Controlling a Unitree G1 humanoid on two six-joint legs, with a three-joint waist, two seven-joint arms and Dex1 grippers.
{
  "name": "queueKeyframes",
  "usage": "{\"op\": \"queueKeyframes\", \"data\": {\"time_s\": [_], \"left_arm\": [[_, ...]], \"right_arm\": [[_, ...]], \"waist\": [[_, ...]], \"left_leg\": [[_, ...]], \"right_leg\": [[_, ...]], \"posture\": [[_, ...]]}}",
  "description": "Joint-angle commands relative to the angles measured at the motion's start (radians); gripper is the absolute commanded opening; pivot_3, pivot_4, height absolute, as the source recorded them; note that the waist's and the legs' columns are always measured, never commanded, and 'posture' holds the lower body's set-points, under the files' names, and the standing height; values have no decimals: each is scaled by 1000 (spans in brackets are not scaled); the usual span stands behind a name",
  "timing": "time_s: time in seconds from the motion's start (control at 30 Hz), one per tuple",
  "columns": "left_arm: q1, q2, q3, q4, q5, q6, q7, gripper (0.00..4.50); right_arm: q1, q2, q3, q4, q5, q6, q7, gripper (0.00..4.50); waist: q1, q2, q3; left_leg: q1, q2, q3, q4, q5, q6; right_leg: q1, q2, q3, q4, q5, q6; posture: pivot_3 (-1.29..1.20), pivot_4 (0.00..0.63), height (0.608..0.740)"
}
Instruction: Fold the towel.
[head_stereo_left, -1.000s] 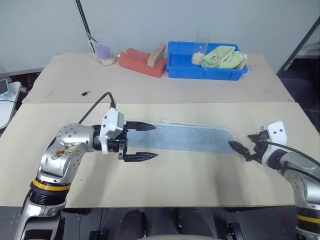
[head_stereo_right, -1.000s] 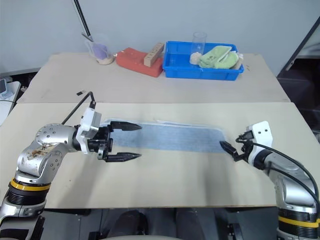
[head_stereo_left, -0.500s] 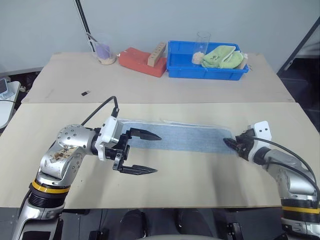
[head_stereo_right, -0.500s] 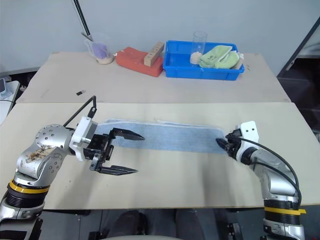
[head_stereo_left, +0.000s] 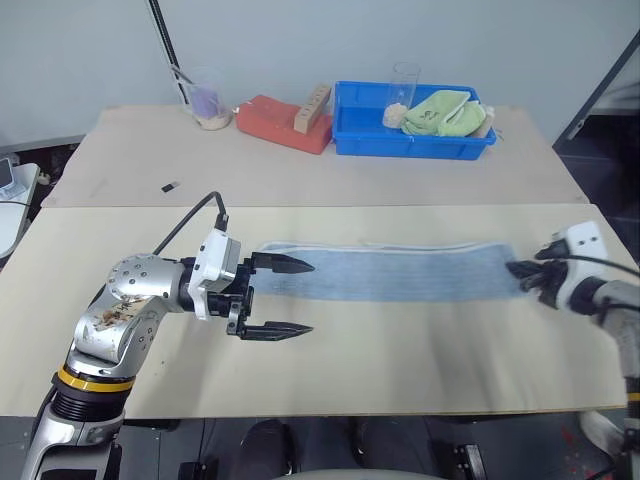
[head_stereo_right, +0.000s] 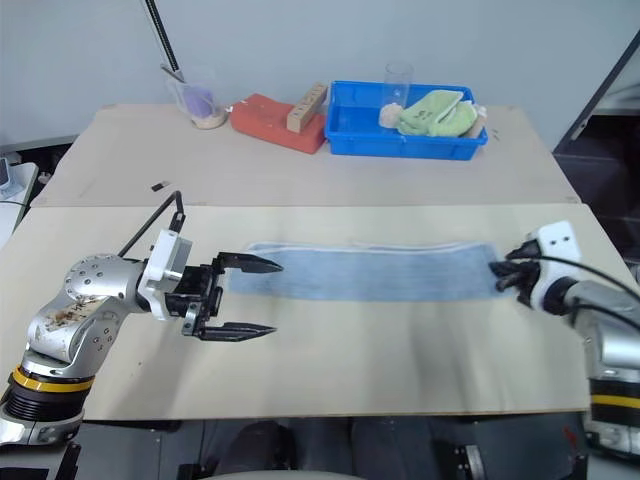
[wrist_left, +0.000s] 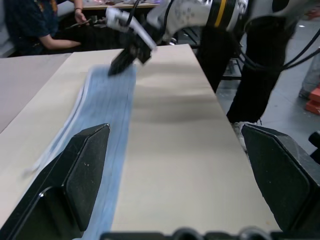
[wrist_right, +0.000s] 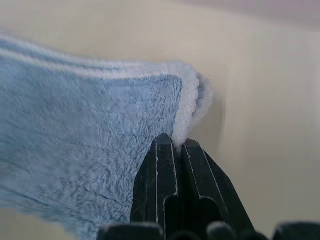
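Towel of light blue terry cloth with a whitish hem (head_stereo_left: 390, 272) lies as a long folded strip across the near pale wooden bench (head_stereo_left: 400, 350), its right end pinched by the right end effector (head_stereo_left: 522, 271), whose black fingers are closed tight on the hem (the right wrist view shows the cloth edge caught at the fingertips). The left end effector (head_stereo_left: 285, 297) hangs just over the strip's left end with its two fingers spread wide and nothing between them.

On the far bench stand a blue plastic bin (head_stereo_left: 412, 125) holding a lime-green cloth (head_stereo_left: 442, 112) and a clear glass (head_stereo_left: 404, 88), a red block (head_stereo_left: 285, 124) with a wooden piece (head_stereo_left: 312, 105) on it, and a clear cup (head_stereo_left: 208, 100). Nothing lies on the strip between the two end effectors.

Compared with a second ago, the right end effector has shut on the towel's end and drawn it out to the right, so the strip now reaches farther that way; the left one has kept its place, still open.
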Motion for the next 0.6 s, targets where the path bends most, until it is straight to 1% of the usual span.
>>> {"op": "queueKeyframes", "data": {"time_s": [0.03,0.13,0.27,0.43,0.53,0.6], "left_arm": [[-3,11,27,-32,-17,-3,21,4500],[7,26,40,-45,-20,10,39,4500],[21,65,42,-61,-15,45,58,4500],[26,76,46,-68,-15,61,84,4500],[41,78,53,-75,-6,63,108,4500],[52,88,55,-83,4,88,139,4500]], "right_arm": [[-55,-25,25,-121,66,77,59,38],[-96,17,67,-284,129,200,23,38],[-137,139,139,-421,166,316,-82,38],[-168,264,214,-411,137,347,-185,38],[-186,312,224,-374,131,354,-226,38],[-192,323,228,-358,126,349,-235,38]], "waist": [[-7,0,0],[-11,0,0],[-7,0,0],[8,0,0],[9,0,0],[9,0,0]], "left_leg": [[0,1,0,0,0,0],[0,2,-2,-1,0,0],[0,3,-3,-1,0,0],[-1,1,-1,0,0,0],[-2,0,0,0,0,0],[-2,1,1,-1,0,0]], "right_leg": [[0,0,0,0,0,0],[0,2,1,0,0,0],[-1,3,-1,1,0,0],[-1,0,-1,-1,0,0],[-1,-1,-1,-3,0,0],[-2,-1,-1,-4,0,0]], "posture": [[0,150,717],[0,150,717],[0,150,717],[0,150,717],[0,150,717],[0,150,717]]}}
